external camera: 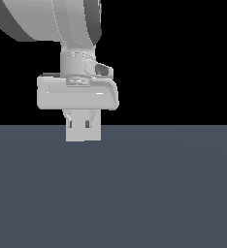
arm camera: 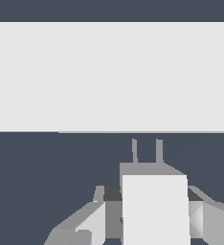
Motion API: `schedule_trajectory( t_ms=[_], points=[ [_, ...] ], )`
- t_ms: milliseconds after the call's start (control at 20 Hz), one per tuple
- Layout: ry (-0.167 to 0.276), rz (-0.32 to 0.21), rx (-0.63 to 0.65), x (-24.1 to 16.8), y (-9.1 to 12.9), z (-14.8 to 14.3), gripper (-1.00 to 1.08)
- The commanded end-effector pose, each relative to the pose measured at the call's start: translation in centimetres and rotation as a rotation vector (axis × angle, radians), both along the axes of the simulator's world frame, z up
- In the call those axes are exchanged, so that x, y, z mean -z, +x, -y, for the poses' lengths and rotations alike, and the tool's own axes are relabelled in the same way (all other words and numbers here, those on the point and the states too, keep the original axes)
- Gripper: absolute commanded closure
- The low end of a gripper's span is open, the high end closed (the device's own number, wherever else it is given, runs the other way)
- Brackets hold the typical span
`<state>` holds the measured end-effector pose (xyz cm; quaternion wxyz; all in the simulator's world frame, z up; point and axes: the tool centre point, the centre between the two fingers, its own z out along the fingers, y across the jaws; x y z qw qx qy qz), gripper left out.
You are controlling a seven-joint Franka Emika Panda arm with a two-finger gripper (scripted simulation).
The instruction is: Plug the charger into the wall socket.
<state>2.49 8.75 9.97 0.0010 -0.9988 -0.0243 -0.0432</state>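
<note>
Now carrying step: fingers (arm camera: pixel 85 225) pinching charger (arm camera: pixel 154 206), prongs facing wall socket (arm camera: pixel 109 76), near but apart. Next: align prongs, push straight in.

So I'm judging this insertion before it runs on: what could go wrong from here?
1. The charger's two prongs point at the socket but stand apart from it, and no holes show in the wrist view; they could hit flat panel.
2. The gripper pinches only the charger's sides, so it could slip or tilt if the prongs meet resistance.
3. The exterior view hides the socket, so only the wrist view can check alignment.
</note>
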Motion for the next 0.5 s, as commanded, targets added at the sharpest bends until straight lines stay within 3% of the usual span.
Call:
schedule_trajectory(
  t_ms=[0,450],
  points=[
    [0.0,0.0,0.0,0.0,0.8,0.0,1.08],
    [0.0,0.0,0.001,0.0,2.1,-0.1,1.08]
  ],
)
